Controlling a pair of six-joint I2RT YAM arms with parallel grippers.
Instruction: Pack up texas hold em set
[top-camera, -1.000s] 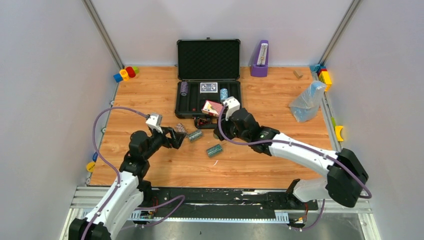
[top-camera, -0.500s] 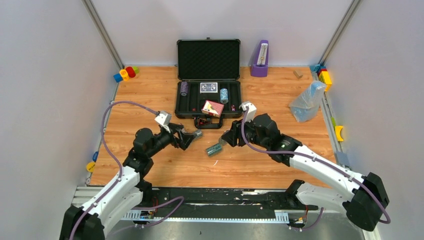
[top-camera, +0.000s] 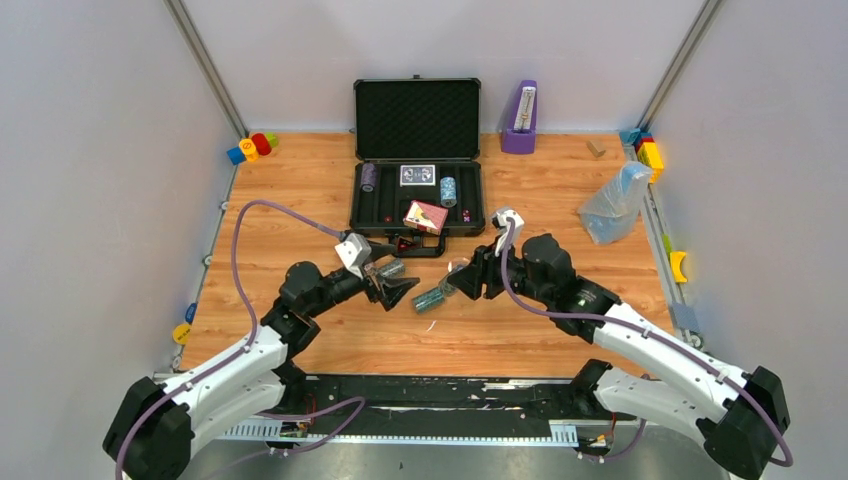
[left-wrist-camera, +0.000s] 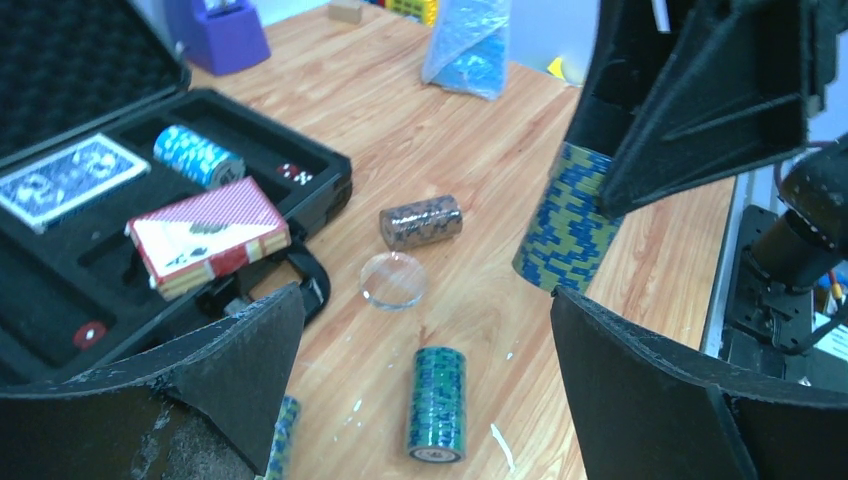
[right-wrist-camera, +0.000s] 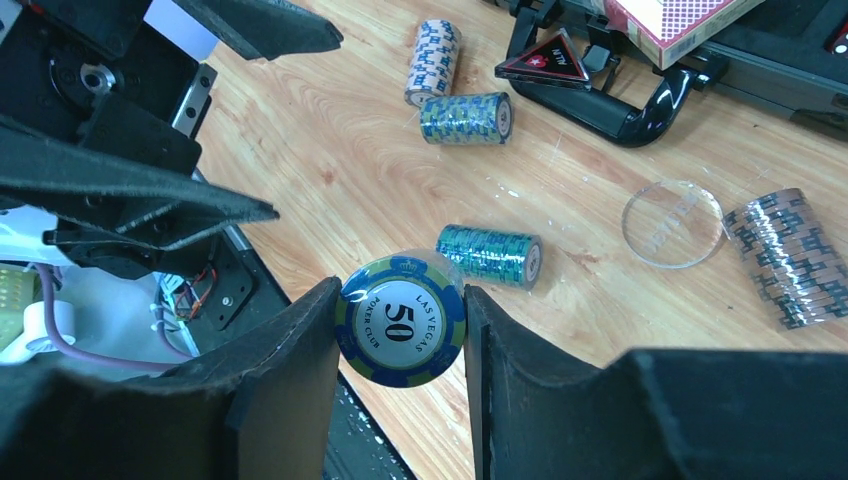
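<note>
The black briefcase (top-camera: 356, 206) lies open at the back, holding a purple chip stack (top-camera: 368, 176), a blue deck (top-camera: 418, 174), a blue chip stack (top-camera: 447, 189) and a red deck (top-camera: 425, 216). My right gripper (right-wrist-camera: 400, 330) is shut on a blue-and-yellow "50" chip stack (right-wrist-camera: 400, 318), held above the table; it also shows in the left wrist view (left-wrist-camera: 565, 225). My left gripper (left-wrist-camera: 425, 295) is open and empty, above a green chip stack (left-wrist-camera: 437, 402) lying on its side. Loose on the table are a brown stack (left-wrist-camera: 421, 220), a beige stack (right-wrist-camera: 433, 62) and a green-yellow stack (right-wrist-camera: 467, 118).
A clear round disc (left-wrist-camera: 393, 279) lies near the briefcase handle (right-wrist-camera: 620, 115). A purple metronome (top-camera: 519, 118) stands at the back right. A clear plastic bag (top-camera: 615, 203) lies at the right. Coloured blocks sit at the left (top-camera: 252, 146) and right (top-camera: 648, 150) edges.
My left gripper has moved right, toward the green stack. My right gripper has drawn back from the briefcase front toward the middle of the table.
</note>
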